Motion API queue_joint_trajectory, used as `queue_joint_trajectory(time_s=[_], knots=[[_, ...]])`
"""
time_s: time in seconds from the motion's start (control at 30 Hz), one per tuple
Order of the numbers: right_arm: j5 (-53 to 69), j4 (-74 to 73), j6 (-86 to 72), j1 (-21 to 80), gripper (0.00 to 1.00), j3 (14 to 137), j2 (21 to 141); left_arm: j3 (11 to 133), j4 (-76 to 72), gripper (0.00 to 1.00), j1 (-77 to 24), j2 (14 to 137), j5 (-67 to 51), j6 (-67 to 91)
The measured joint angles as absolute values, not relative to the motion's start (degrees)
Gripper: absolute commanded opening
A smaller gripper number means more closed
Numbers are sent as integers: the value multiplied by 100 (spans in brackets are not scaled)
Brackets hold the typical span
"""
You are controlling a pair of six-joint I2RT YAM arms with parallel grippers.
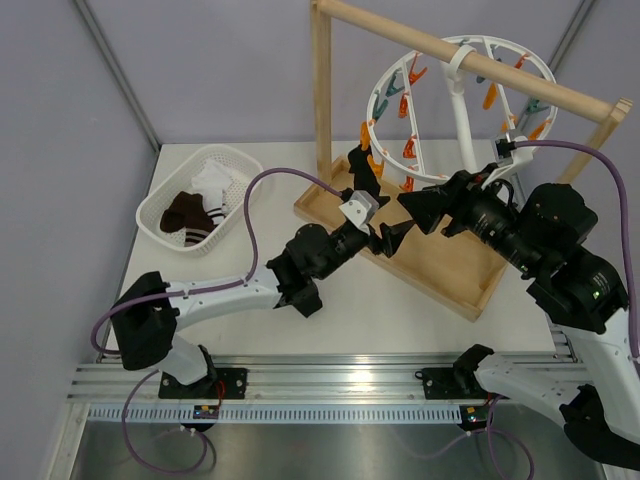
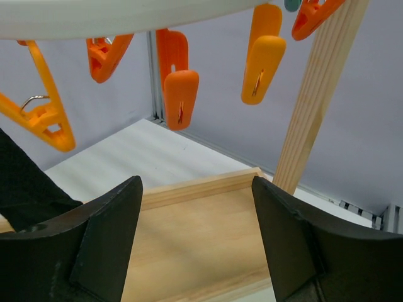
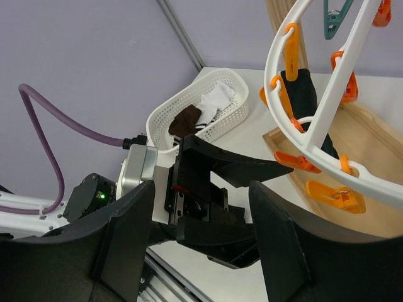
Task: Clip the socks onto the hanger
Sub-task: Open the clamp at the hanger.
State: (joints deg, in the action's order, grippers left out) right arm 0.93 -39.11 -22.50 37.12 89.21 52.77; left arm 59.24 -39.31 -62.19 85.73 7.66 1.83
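Note:
The hanger (image 1: pixel 455 110) is a white ring with orange and teal clips, hung from the wooden stand's bar. One black sock (image 1: pixel 362 172) hangs clipped at its left rim, also visible in the right wrist view (image 3: pixel 302 94) and at the left edge of the left wrist view (image 2: pixel 25 189). More socks lie in the basket: a brown one (image 1: pixel 185 212) and a white one (image 1: pixel 215 180). My left gripper (image 1: pixel 388 228) (image 2: pixel 196 195) is open under the orange clips (image 2: pixel 179 94), with nothing between its fingers. My right gripper (image 1: pixel 418 212) (image 3: pixel 201 201) is open and empty, facing the left one.
A white mesh basket (image 1: pixel 235 215) stands at the table's left. The wooden stand's tray base (image 1: pixel 450 270) lies under both grippers, and its upright post (image 1: pixel 321 90) rises just behind the left gripper. Grey walls close the back and sides.

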Motion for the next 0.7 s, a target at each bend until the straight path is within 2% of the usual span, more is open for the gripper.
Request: queue_joint_trajectory(time_s=[0.4,0.7], knots=[[-132,-3726,-1929,3712,70,8766,5083,6283,-4783,59,-5981,9041,825,156],[-231,-3710,-1855,3712,71,8766,5030,6449,-4987,57,-5911,9247,794,226]])
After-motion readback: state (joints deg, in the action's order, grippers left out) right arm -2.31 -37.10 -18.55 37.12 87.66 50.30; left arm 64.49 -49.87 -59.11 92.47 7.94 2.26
